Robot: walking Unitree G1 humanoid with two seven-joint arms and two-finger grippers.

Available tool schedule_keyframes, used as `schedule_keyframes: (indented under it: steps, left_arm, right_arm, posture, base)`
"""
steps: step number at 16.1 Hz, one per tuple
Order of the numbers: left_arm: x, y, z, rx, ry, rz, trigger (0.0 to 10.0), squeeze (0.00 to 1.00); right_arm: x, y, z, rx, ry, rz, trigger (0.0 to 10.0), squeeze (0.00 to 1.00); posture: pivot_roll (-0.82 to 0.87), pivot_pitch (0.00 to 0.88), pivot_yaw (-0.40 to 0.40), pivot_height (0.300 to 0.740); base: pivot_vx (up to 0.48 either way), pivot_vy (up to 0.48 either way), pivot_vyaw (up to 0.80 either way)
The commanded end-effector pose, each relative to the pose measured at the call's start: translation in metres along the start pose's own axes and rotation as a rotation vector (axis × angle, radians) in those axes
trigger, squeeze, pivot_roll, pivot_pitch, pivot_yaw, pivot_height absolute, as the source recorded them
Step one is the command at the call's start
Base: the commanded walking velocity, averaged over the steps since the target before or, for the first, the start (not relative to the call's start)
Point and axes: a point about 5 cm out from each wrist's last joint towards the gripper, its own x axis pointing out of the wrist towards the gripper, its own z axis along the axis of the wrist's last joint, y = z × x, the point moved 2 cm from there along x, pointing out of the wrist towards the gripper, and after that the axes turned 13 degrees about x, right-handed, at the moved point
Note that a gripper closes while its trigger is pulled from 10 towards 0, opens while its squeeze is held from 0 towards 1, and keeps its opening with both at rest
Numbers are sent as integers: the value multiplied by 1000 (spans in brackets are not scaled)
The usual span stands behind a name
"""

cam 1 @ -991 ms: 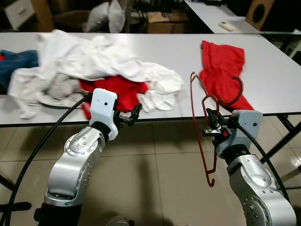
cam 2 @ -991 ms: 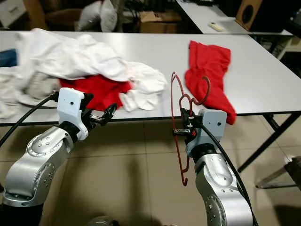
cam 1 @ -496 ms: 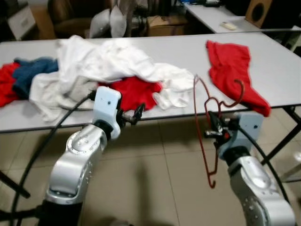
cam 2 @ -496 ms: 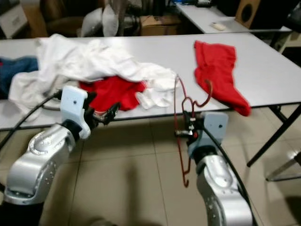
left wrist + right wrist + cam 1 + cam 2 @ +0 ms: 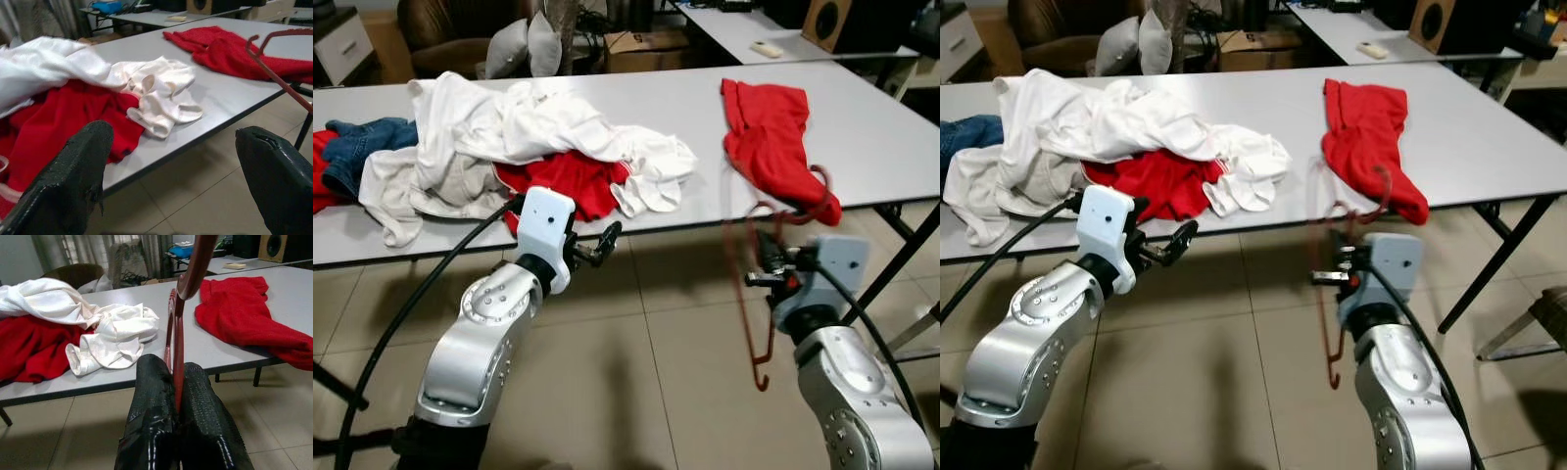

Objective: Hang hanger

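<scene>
A table [image 5: 607, 88] carries heaped white clothes [image 5: 509, 127] and a red garment [image 5: 769, 132]. The right gripper's [image 5: 177, 396] fingers clench a thin red hanger [image 5: 759, 294]; the left gripper's [image 5: 604, 240] fingers are spread, empty.

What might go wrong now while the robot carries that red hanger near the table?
The right gripper pinches only the thin wire of the red hanger, so it may swing or slip. Its hook sits by the red shirt at the table edge and might snag it.
</scene>
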Motion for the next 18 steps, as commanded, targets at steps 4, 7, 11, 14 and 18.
schedule_keyframes:
  steps: [4, 7, 11, 14, 18]
  left_arm:
    - [-2, 4, -5, 22, 24, 14, 10000, 784]
    - [-3, 3, -4, 13, 17, 2, 10000, 788]
    - [-5, 4, -6, 5, 19, 6, 10000, 808]
    - [-7, 6, -7, -9, 25, 21, 10000, 812]
    - [-5, 5, -5, -22, 17, 34, 10000, 812]
  right_arm:
    - [0, 6, -1, 4, -2, 20, 10000, 0]
    - [0, 4, -2, -11, 7, 2, 10000, 0]
    - [2, 4, -4, -38, 17, -15, 10000, 0]
    - [1, 8, -6, -115, 34, 43, 10000, 0]
    - [-2, 7, -9, -113, 56, 48, 10000, 0]
  posture:
    - [18, 15, 1, 740]
    - [18, 23, -3, 740]
    - [22, 31, -9, 740]
    - [20, 36, -7, 740]
    - [6, 49, -18, 740]
  base:
    - [0, 0, 0]
    - [0, 0, 0]
    - [0, 0, 0]
    - [0, 0, 0]
    - [243, 0, 600]
